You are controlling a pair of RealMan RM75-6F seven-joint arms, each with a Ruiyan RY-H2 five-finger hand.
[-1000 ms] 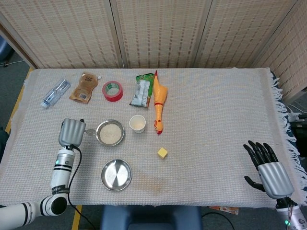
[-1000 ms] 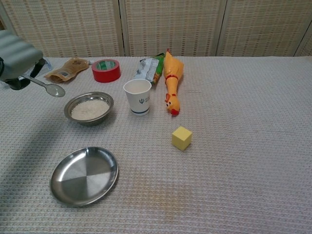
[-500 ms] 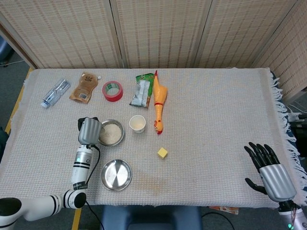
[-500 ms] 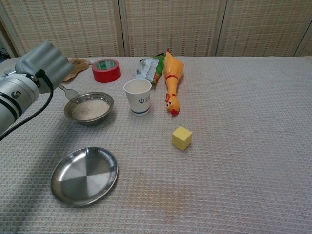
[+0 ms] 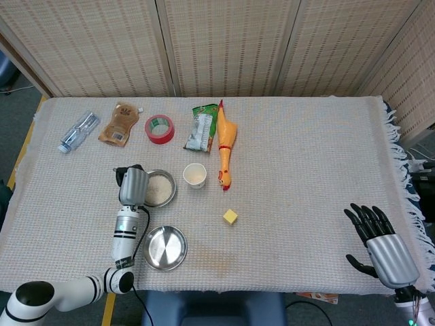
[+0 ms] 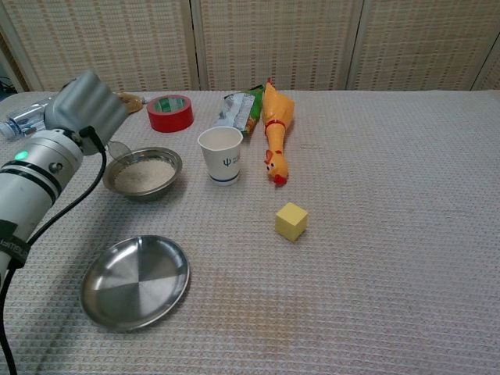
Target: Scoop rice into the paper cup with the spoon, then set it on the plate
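Because the rice has to be lifted out before anything else can happen, the left hand [image 6: 84, 101] sits at the left rim of the rice bowl [image 6: 143, 173], fingers curled round the spoon [image 6: 117, 148], whose bowl end just shows past the hand at that rim; whether it has reached the grains cannot be told. Just right of the rice bowl stands the paper cup [image 6: 220, 155], upright and open, close enough for a short carry of each spoonful. Nearer the robot than the rice bowl lies the steel plate [image 6: 136, 280], bare and ready to take the cup once filled. Well to the right of the rice bowl, at the worktop's [image 5: 306, 163] near edge, the right hand [image 5: 378, 238] rests with fingers spread and holding nothing, probably kept out of the way. Scooping looks only begun, since no rice can be made out in the cup.
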